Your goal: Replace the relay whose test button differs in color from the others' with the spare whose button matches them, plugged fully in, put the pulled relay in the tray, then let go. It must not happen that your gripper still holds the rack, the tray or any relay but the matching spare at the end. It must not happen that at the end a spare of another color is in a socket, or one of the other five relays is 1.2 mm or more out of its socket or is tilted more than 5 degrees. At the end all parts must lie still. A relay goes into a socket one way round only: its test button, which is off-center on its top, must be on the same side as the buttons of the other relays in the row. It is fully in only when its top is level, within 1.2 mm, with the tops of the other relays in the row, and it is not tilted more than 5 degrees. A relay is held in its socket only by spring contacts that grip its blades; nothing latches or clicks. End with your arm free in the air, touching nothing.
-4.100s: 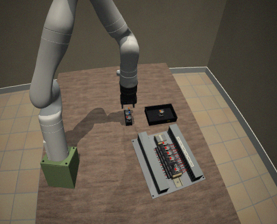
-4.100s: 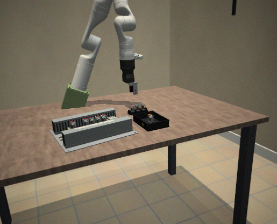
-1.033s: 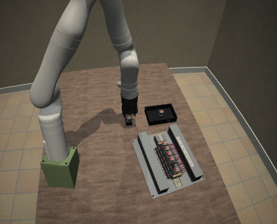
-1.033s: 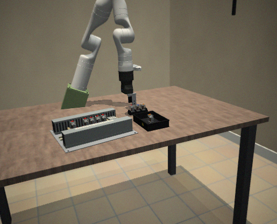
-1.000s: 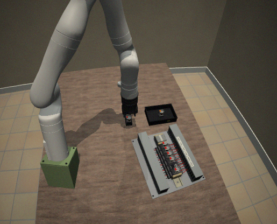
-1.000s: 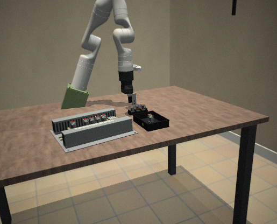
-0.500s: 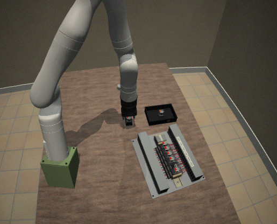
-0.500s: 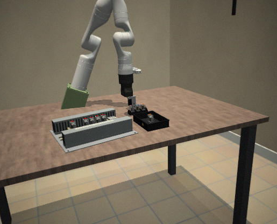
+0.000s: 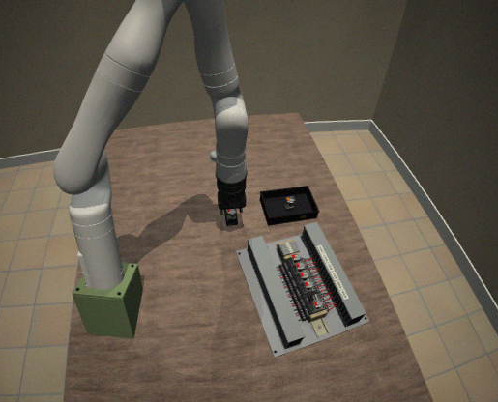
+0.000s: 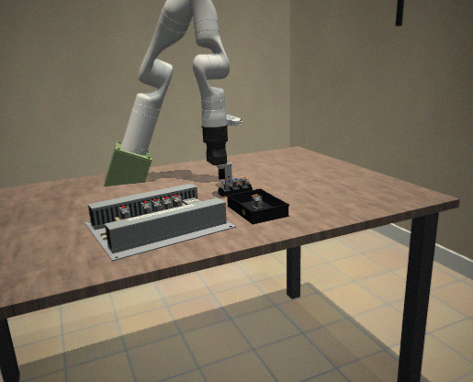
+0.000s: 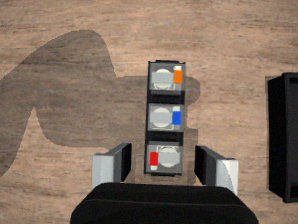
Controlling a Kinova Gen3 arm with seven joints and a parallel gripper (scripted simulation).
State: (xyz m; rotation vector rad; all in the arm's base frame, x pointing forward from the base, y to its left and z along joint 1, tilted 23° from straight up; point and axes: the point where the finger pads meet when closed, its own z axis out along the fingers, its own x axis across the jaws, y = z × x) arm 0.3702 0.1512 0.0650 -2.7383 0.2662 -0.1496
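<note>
My gripper (image 11: 163, 158) is open, and its two fingers stand on either side of the red-button spare relay (image 11: 162, 159) without touching it. That spare is the nearest of three in a black holder (image 11: 165, 117). The blue-button spare (image 11: 165, 117) and the orange-button spare (image 11: 166, 78) sit behind it. In the top view the gripper (image 9: 231, 214) is low over the holder, left of the black tray (image 9: 289, 205). A relay with an orange button (image 9: 289, 202) lies in the tray. On the grey panel (image 9: 302, 286), the relay row (image 9: 306, 280) shows red buttons, with one gap (image 9: 312, 294) in it.
The tray (image 11: 286, 136) edge shows at the right of the wrist view, close to my right finger. Two tall grey wiring ducts (image 9: 275, 290) flank the relay row. The arm's green base (image 9: 108, 300) stands at the table's front left.
</note>
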